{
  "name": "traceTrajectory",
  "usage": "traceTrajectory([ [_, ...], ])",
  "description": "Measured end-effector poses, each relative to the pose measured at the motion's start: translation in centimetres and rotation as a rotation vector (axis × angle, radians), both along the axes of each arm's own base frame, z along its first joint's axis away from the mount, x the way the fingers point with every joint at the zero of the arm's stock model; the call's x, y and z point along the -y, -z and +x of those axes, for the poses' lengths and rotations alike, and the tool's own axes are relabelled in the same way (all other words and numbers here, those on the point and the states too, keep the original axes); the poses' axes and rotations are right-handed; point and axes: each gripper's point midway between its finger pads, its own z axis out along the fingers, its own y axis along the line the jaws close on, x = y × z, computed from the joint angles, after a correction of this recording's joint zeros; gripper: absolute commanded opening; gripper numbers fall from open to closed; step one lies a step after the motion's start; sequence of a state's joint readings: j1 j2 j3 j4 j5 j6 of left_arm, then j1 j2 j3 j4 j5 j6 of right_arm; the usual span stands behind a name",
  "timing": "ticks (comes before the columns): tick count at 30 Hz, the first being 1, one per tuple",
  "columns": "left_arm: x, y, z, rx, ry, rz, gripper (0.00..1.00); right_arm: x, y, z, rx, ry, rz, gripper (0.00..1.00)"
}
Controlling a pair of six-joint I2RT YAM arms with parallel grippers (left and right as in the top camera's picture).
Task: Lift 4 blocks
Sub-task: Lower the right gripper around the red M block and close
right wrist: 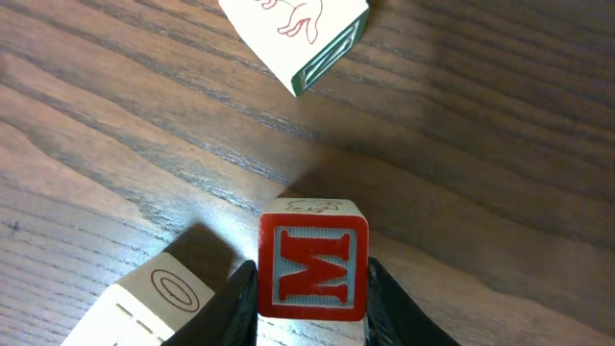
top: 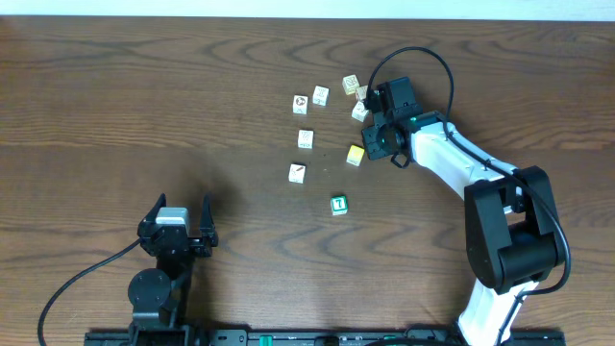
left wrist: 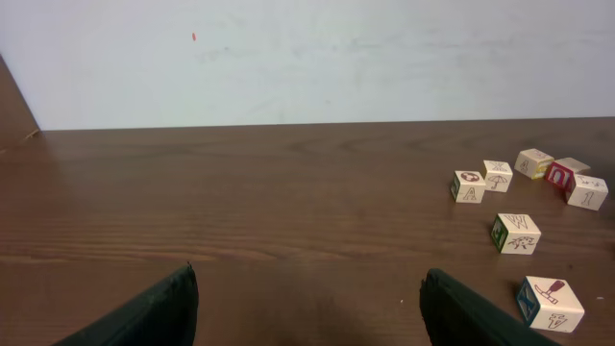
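Note:
In the right wrist view my right gripper (right wrist: 312,284) is shut on the red block (right wrist: 313,266). One dark finger presses each side, and the red M faces the camera. From overhead, that gripper (top: 369,99) sits over the back-right cluster of blocks and hides the red block. The yellow-orange block (top: 356,154), the green block (top: 338,204) and the white block with a dark diagonal mark (top: 297,173) lie on the table, apart from both grippers. My left gripper (top: 181,204) stands open and empty at the front left, its fingers (left wrist: 154,312) wide apart.
Other cream picture cubes (top: 306,138) lie around the back cluster. One cube (right wrist: 144,303) is just left of my right fingers, and another (right wrist: 298,34) lies ahead. The left wrist view shows the red block (left wrist: 558,177) among cream cubes, with a white wall behind.

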State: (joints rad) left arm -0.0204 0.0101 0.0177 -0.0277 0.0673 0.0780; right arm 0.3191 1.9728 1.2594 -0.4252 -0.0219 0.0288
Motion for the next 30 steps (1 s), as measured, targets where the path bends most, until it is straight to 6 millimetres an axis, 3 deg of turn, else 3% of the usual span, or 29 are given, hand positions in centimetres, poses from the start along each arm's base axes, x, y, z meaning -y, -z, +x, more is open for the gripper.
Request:
traceTrajectory([
  [7,0.0,0.0,0.0,0.000,0.000,0.000,0.74,0.0,0.0,0.0,-0.001,0.012,0.005,0.26],
  [13,0.0,0.0,0.0,0.000,0.000,0.000,0.74,0.0,-0.1,0.2,0.008,0.020,0.007,0.45],
  [21,0.0,0.0,0.0,0.000,0.000,0.000,0.74,0.0,-0.3,0.7,0.030,0.024,0.004,0.49],
  [30,0.0,0.0,0.0,0.000,0.000,0.000,0.74,-0.1,-0.6,1.3,0.057,0.026,0.011,0.47],
])
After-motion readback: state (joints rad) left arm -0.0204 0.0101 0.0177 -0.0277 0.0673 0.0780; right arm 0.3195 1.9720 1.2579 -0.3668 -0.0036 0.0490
